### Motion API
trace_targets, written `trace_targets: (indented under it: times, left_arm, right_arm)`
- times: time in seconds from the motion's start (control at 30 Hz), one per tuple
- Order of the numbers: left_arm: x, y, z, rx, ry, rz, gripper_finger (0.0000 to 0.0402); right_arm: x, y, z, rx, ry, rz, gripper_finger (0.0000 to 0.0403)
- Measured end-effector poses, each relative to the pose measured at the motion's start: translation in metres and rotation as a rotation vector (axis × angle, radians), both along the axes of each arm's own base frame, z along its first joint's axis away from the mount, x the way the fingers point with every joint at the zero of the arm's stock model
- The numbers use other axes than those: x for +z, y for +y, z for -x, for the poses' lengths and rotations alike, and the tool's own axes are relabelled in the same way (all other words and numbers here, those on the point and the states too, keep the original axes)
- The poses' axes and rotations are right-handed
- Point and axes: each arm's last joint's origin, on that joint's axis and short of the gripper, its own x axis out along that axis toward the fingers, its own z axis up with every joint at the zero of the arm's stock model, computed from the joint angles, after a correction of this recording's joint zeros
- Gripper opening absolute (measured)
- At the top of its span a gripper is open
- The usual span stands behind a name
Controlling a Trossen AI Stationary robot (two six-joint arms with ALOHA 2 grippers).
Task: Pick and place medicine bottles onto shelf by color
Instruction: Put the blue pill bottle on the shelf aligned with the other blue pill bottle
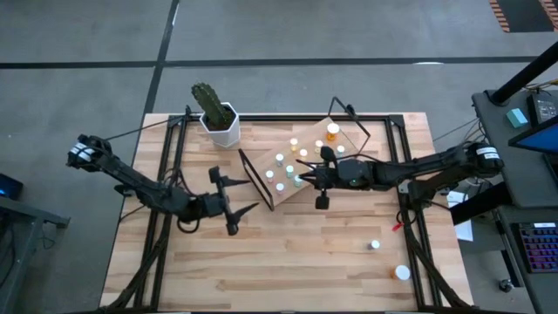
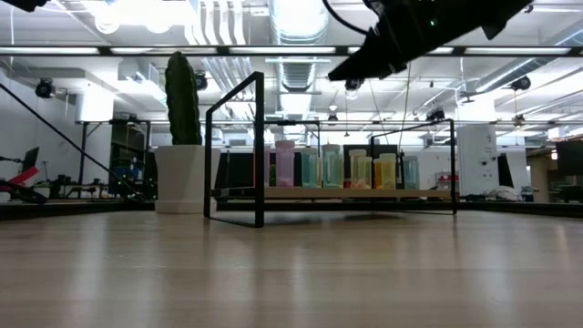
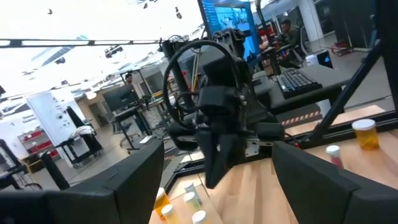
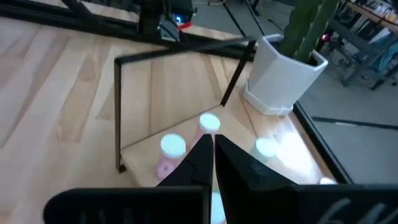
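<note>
The shelf (image 1: 307,155), a light-wood board on a black wire frame, stands at the table's far middle. Several medicine bottles (image 1: 281,173) with white caps and pink, green and orange bodies stand on it; the low view shows them in a row (image 2: 330,169). Two more bottles (image 1: 375,246) (image 1: 402,273) stand on the table near its right front corner. My right gripper (image 1: 297,180) is shut and hovers above the bottles on the shelf (image 4: 209,123), holding nothing. My left gripper (image 1: 248,194) stands open just left of the shelf's wire end, with nothing between its fingers.
A white pot with a green cactus (image 1: 218,120) stands at the far edge, left of the shelf. The shelf's upright wire ends (image 1: 256,180) (image 1: 350,119) rise at both of its short sides. Bare planks (image 1: 288,262) lie between the shelf and the table's near edge.
</note>
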Motion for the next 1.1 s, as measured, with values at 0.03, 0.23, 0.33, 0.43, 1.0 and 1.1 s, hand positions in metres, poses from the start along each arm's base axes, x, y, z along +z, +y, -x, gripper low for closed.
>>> trace_targets:
  times: [0.03, 0.23, 0.33, 0.43, 1.0, 1.1]
  left_arm:
    - [0.0, 0.0, 0.0, 0.002, 0.001, 0.0, 0.028]
    - [0.002, 0.002, 0.0, 0.006, -0.02, 0.016, 0.028]
    - [0.003, 0.002, -0.001, 0.008, -0.024, 0.018, 0.028]
    - [0.003, 0.004, -0.001, 0.016, -0.023, 0.018, 0.028]
    - [0.003, 0.012, -0.004, 0.039, -0.048, 0.082, 0.028]
    - [0.003, 0.012, -0.004, 0.039, -0.05, 0.09, 0.028]
  right_arm:
    - [-0.003, 0.0, 0.001, -0.003, 0.005, -0.006, 0.0009]
    - [-0.007, 0.0, 0.003, -0.004, 0.009, -0.009, 0.0009]
    - [-0.006, 0.0, 0.002, -0.003, 0.0, -0.006, 0.0009]
    - [-0.006, 0.0, 0.002, 0.0, -0.006, 0.001, 0.0009]
    - [-0.007, 0.0, 0.003, 0.0, -0.002, 0.001, 0.0009]
    - [-0.007, 0.0, 0.003, 0.0, -0.002, 0.001, 0.0009]
